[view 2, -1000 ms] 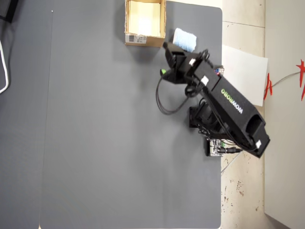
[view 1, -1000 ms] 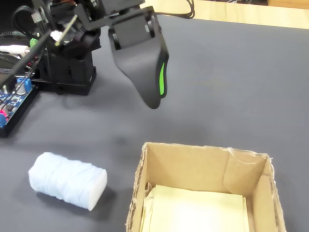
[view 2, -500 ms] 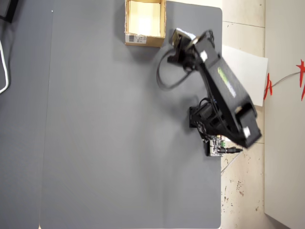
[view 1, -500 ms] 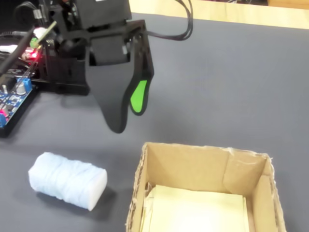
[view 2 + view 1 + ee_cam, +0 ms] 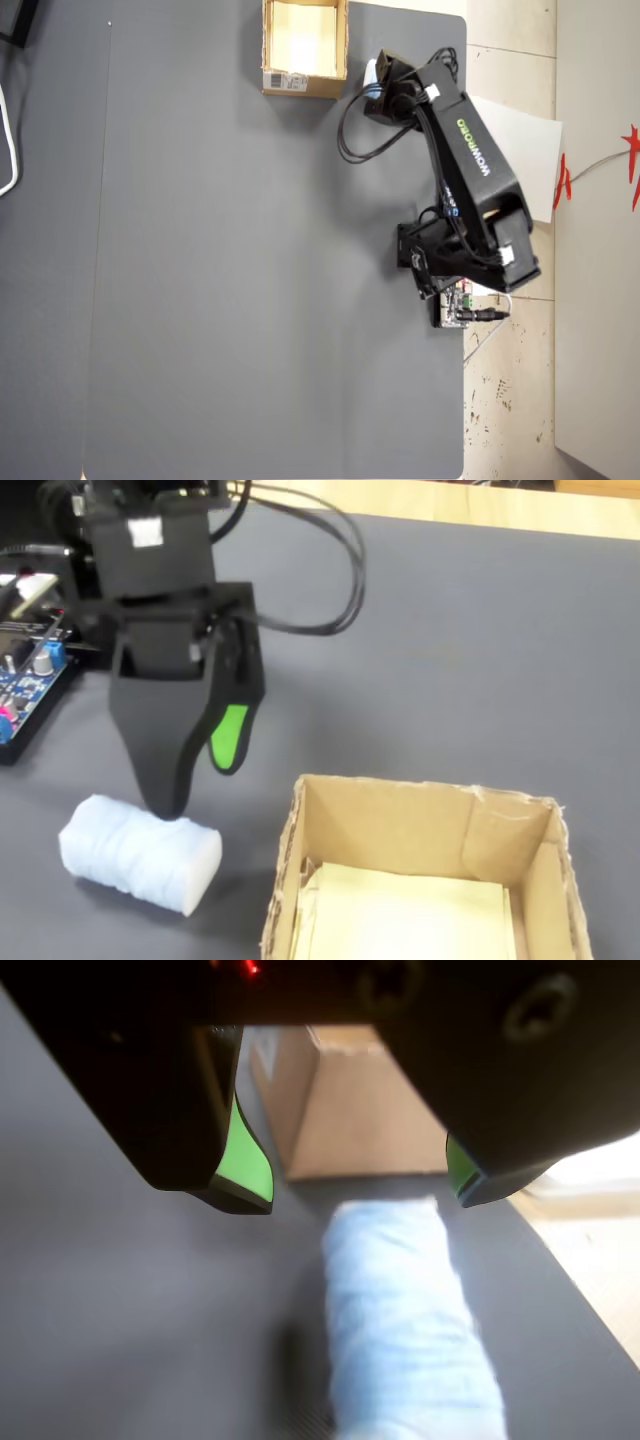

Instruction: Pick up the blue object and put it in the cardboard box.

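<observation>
Wrist view: I am at the reaching step. My black pincer with green pads (image 5: 355, 1195) gapes wide, holding nothing, above the far end of the pale-blue roll lying on the dark grey desk (image 5: 120, 1320); the tan cardboard box (image 5: 340, 1110) stands just beyond.

Fixed view: one tip meets the roll's top.

Next, I judge, lower astride it and close.

Overhead view: my arm hides most of the roll.

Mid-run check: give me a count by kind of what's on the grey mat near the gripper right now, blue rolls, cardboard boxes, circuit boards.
Blue object: 1
Cardboard box: 1
Circuit board, dark blue, at the left edge of the fixed view: 1
Total: 3
</observation>
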Controlling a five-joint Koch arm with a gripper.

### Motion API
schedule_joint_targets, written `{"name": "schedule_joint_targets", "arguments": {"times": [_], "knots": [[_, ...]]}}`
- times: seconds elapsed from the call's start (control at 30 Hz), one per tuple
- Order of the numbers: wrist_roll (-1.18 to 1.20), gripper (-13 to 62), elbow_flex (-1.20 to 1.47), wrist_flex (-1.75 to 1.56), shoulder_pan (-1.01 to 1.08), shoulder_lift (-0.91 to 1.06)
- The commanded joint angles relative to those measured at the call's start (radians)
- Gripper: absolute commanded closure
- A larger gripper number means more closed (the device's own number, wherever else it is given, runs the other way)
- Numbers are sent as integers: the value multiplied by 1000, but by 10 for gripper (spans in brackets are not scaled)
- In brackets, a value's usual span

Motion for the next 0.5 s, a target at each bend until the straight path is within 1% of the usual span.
{"name": "schedule_joint_targets", "arguments": {"times": [0.0, 0.47], "knots": [[38, 163, -28, -26, 29, 2], [202, 164, 91, -227, 137, -95]]}}
